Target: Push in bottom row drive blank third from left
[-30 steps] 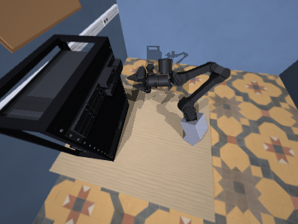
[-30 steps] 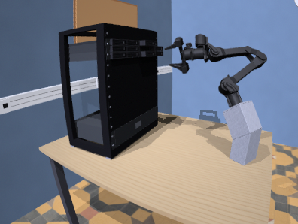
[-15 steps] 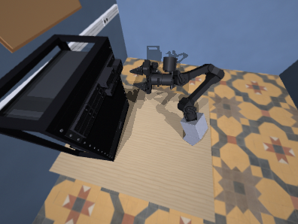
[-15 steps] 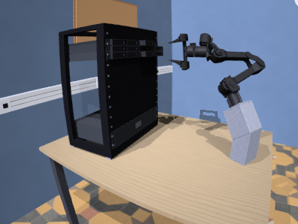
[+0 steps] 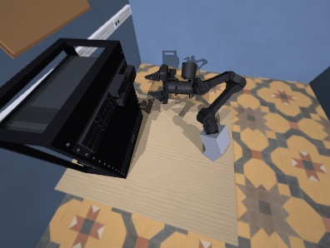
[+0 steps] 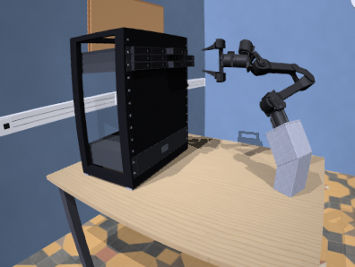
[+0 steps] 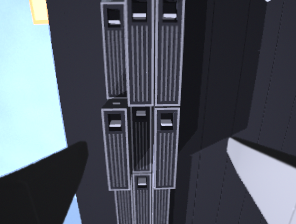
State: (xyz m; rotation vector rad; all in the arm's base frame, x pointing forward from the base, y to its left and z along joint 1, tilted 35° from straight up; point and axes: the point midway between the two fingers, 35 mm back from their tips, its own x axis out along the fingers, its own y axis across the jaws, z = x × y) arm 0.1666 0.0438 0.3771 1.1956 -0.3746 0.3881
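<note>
The black rack (image 6: 134, 107) stands on the wooden table, with the drive blanks (image 6: 157, 57) across the top of its front. In the wrist view the blanks (image 7: 141, 100) run as long ribbed strips, turned on their side. The column next to the plain front panel is the bottom row (image 7: 167, 145). One middle-column blank (image 7: 140, 142) looks darker and set back. Two blanks jut out at the rack's right end (image 6: 188, 60). My gripper (image 6: 204, 60) is open and empty, level with the blanks and a short way in front of them. It also shows in the overhead view (image 5: 148, 86) and the wrist view (image 7: 156, 145).
My arm's grey base block (image 6: 290, 154) stands at the table's right side. A blue wall with a white rail (image 6: 40, 114) is behind the rack. A wooden board (image 6: 125, 20) hangs above it. The table edge (image 6: 179, 224) is near the front.
</note>
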